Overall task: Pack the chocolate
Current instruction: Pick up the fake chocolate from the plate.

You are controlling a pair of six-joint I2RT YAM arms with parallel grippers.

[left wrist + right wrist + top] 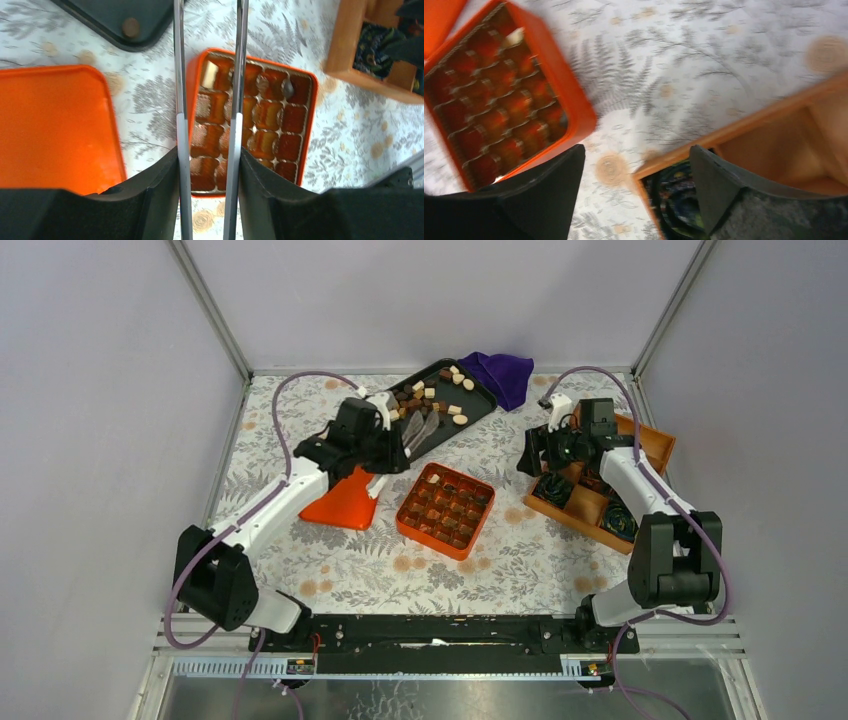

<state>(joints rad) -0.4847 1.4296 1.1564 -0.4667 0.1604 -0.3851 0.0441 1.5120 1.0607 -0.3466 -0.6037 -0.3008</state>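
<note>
Chocolate pieces (436, 392), brown and cream, lie scattered on the black tray (478, 405) at the back. The orange compartment box (446, 510) sits mid-table. In the left wrist view it holds a cream piece (209, 72) and a dark round piece (287, 87). My left gripper (392, 432) is shut on grey metal tongs (422, 430), whose blades (181, 100) reach toward the tray's near edge. The blades stand apart and the tong tips are out of the wrist view. My right gripper (535, 455) hangs open and empty over the wooden box's left corner (674, 160).
An orange lid (345, 502) lies left of the box, under the left arm. A purple cloth (500, 375) sits behind the tray. The wooden box (655, 445) at the right holds dark crinkled rolls (674, 200). One loose piece (131, 27) sits near the tray's corner.
</note>
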